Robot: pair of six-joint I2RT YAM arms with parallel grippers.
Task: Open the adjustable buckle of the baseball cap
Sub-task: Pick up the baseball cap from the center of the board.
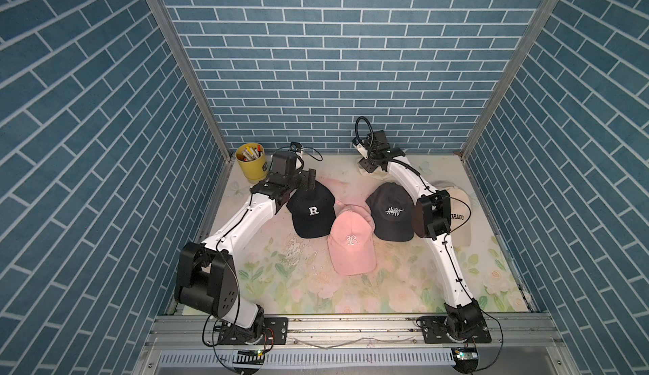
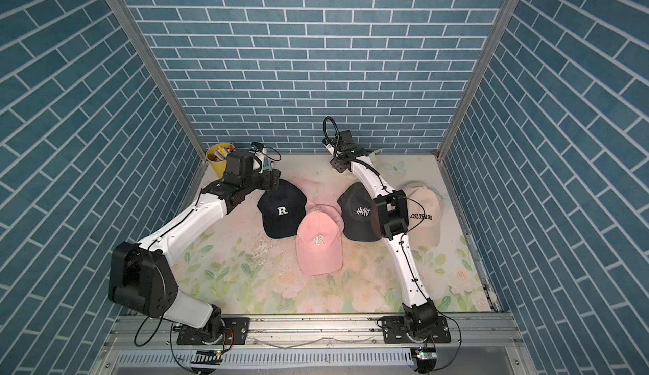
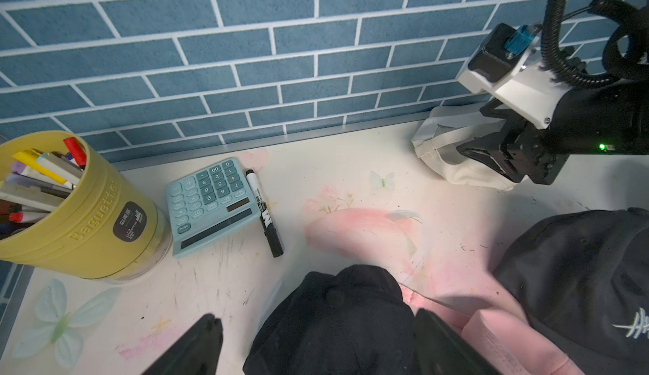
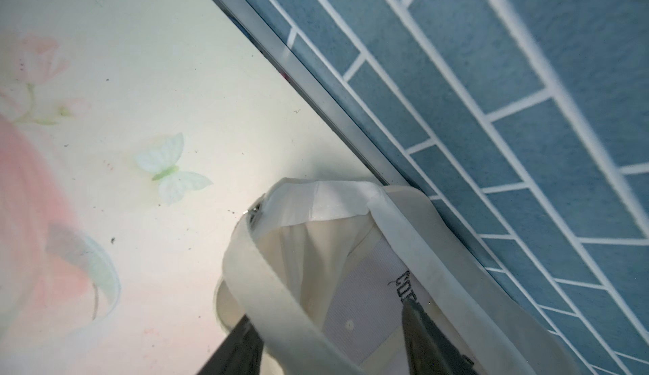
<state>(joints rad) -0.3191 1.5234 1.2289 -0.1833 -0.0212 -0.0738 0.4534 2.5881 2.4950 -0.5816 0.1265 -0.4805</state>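
Right fingers (image 4: 428, 341) perhaps astride cloth cap (image 4: 309, 250)

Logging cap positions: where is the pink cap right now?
In both top views the pink cap lies mid-scene, between the navy R cap and the dark HEART cap, brim toward the front.

Your cap (image 3: 435, 159) is the cream one, lying at the far edge of the table (image 3: 351, 166), touching the wall (image 3: 316, 57). In the right wrist view the cap (image 4: 316, 250) is tipped so you look straight into its opening. You see pale lining and the white backing of the front embroidery, with a few dark letters showing. The strap (image 4: 270, 285) crosses the opening as a flat cream band. At its far end sits the buckle (image 4: 253, 211), a small glint of metal half hidden under a whiter fold. You cannot tell whether the buckle is open or shut.
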